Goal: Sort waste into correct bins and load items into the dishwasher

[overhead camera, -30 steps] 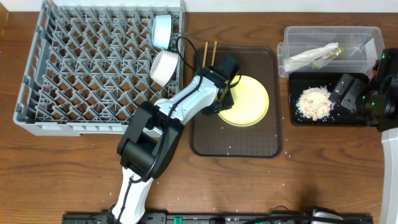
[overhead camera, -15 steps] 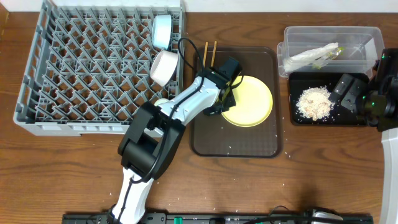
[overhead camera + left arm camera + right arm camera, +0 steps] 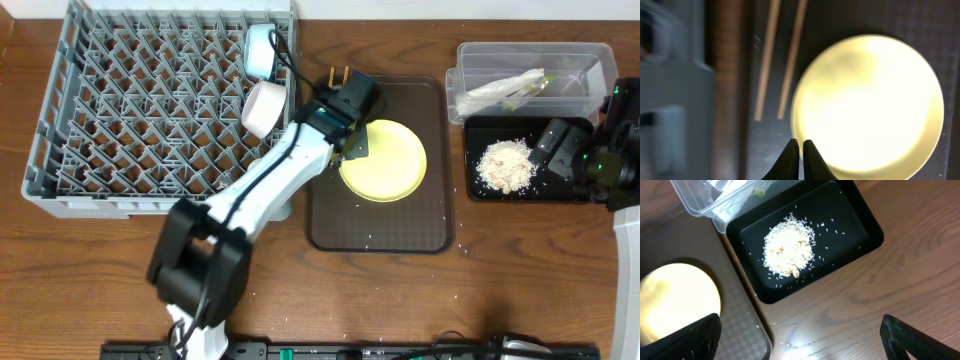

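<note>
Left tool (image 3: 799, 149): clenched empty above plate (image 3: 870, 105), at its left rim.
Rack (image 3: 130, 120): left of plate; left arm nearer.
Right tool (image 3: 800, 325): released, by black tray (image 3: 852, 215).

A brown wooden table (image 3: 520, 270) with visible grain fills the view, soft light glinting off it. A pale strip (image 3: 420, 6) runs along its far edge.
</note>
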Motion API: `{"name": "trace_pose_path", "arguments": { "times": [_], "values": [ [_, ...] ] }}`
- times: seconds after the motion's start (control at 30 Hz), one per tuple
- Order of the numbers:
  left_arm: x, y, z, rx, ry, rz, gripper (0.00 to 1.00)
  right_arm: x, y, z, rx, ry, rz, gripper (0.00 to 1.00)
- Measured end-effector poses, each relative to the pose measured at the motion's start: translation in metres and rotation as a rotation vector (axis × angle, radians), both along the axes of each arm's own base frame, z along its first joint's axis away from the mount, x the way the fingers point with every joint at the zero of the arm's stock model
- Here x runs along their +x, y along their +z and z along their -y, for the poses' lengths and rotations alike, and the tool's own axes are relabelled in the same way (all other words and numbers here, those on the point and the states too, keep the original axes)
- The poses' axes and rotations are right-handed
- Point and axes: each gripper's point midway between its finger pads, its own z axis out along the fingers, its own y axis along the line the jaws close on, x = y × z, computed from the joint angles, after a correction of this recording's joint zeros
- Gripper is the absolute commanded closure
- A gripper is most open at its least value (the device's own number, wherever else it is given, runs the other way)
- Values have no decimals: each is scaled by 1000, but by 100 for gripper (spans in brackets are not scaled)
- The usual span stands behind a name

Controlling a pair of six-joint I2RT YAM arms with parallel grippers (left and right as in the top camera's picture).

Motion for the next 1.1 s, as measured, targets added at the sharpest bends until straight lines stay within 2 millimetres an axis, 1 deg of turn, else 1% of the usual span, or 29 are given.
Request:
{"name": "trace_pose_path", "arguments": {
  "times": [0.1,0.27,0.3,0.33,0.4,0.47,0.57,0.67,0.77,0.83,0.93,1.1],
  "values": [
    [1,20,-13,70,-27,61,93,0,0,0,0,0,0,1],
    [2,38,-29,169,-69,123,92,0,0,0,0,0,0,1],
    [3,41,-31,180,-73,135,91,0,0,0,0,0,0,1],
    [3,43,-32,186,-72,141,87,0,0,0,0,0,0,1],
    [2,44,-34,188,-61,140,83,0,0,0,0,0,0,1],
    [-1,41,-33,162,-28,118,72,0,0,0,0,0,0,1],
    [-7,37,-24,85,0,78,72,0,0,0,0,0,0,1],
    [-21,23,-16,-2,67,-1,71,0,0,0,-1,0,0,1],
    [-33,7,-17,-44,167,-65,66,0,0,0,-1,0,0,1],
    [-39,-4,-17,-74,235,-99,58,0,0,0,0,0,0,1],
    [-40,-12,-9,-115,273,-95,53,0,0,0,0,0,0,1],
    [-43,-19,9,-164,270,-78,52,0,0,0,0,0,0,1]
  ]
}}
